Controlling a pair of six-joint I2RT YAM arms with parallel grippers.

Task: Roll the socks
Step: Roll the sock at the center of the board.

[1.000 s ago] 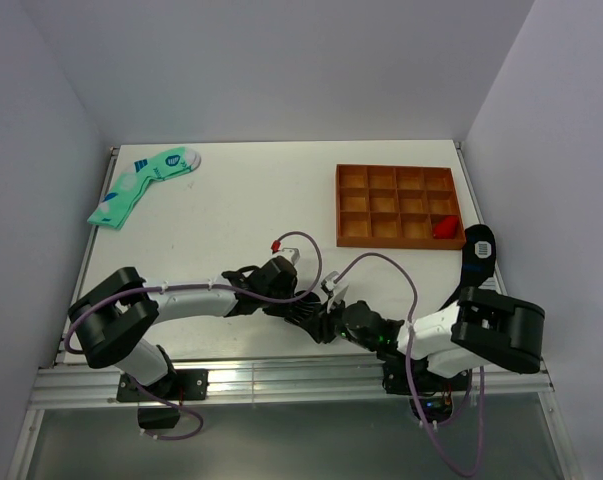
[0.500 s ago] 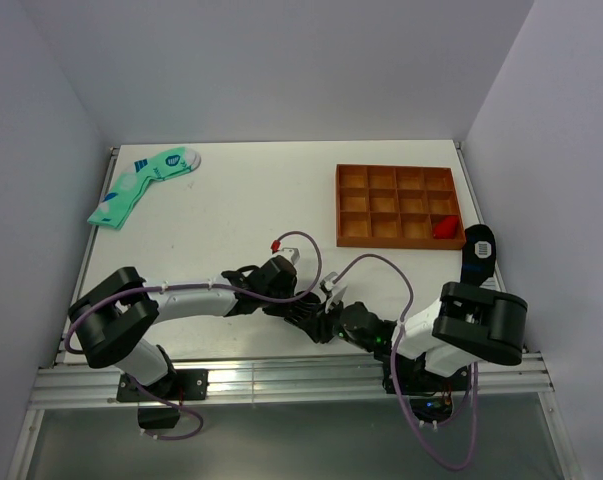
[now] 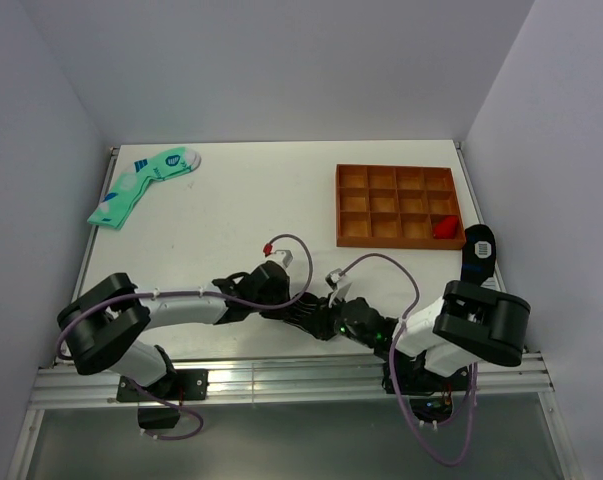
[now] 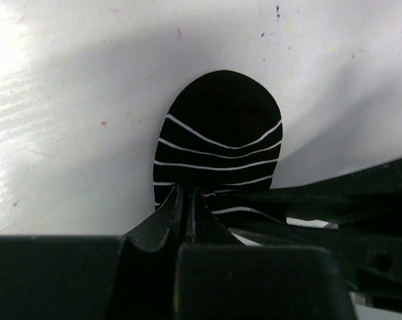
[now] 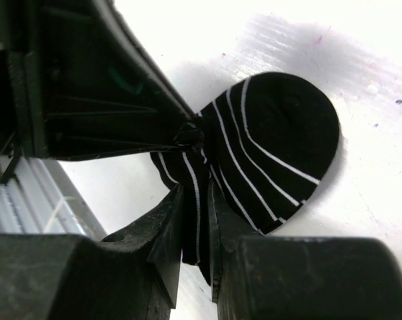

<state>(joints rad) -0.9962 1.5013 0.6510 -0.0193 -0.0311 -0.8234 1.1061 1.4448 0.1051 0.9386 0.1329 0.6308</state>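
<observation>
White table (image 3: 251, 200), mint socks (image 3: 141, 185), tray (image 3: 339, 205), black sock (image 4: 217, 133)

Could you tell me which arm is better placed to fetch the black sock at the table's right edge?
Right, probably: that black sock lies beside its base, far from the left gripper. Both pinch the striped black sock, so the right gripper must release.

Seen from above, the sock (image 4: 217, 140) at the near edge is partly hidden under both arms' wrists. In the wrist views its bunched end vanishes between the left gripper (image 4: 185, 195) and the right gripper (image 5: 194, 195). The second sock (image 3: 478, 248), at the right edge, has its near end behind the right arm. The red thing (image 3: 444, 228) in the tray (image 3: 396, 242) is too small to tell.
</observation>
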